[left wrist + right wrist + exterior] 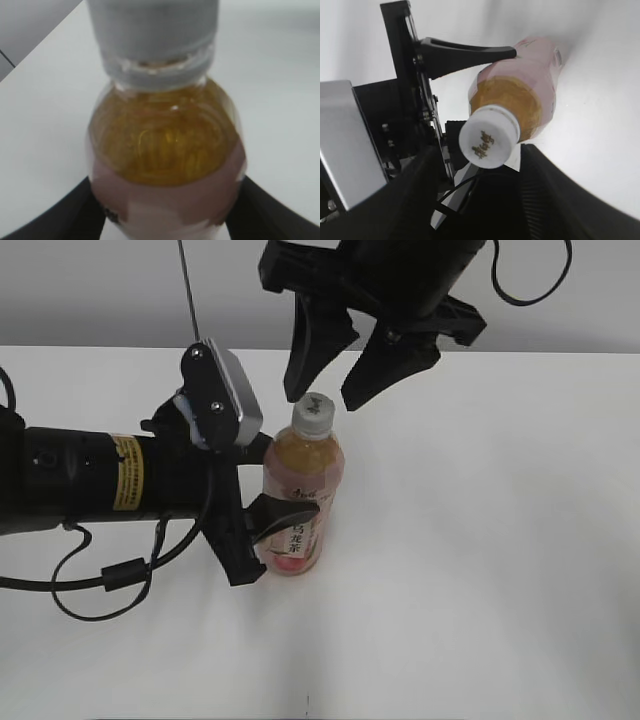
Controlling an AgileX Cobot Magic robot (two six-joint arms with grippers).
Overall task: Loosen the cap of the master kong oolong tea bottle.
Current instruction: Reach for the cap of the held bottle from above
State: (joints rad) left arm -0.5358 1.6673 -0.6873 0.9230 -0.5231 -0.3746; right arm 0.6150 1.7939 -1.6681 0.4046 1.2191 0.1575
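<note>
Master kong oolong tea bottle (302, 498) is held slightly tilted above the white worktop (480, 540), roughly mid-scene, slightly left of centre in the exterior view. Amber tea fills the shoulder; pink label wraps the lower body, with a white strip of Chinese characters facing the camera. Cap (313, 412) is white, seated on the neck, dark logo on top, clear in the right wrist view (488, 138).

Left claw (268, 510) comes in from the left, lying level, and clamps the bottle body at label height. One black finger curves across the front of the label, the other sits behind at the same height. In the left wrist view the bottle (165, 155) fills the frame between the two dark fingers (82, 215) at the lower corners, both pressed to the label sides. Left claw holds the bottle at medium width.

Right claw (335, 370) hangs from above, pointing down, fingers spread either side of the cap. Tips sit just above and beside the cap, not touching it; a gap shows on both sides. The right wrist view looks down between its two dark fingers (545, 200), which straddle the cap without contact. Right claw is apart at medium width, holding nothing.

Black cable (110, 575) hangs in the air under the left arm.
</note>
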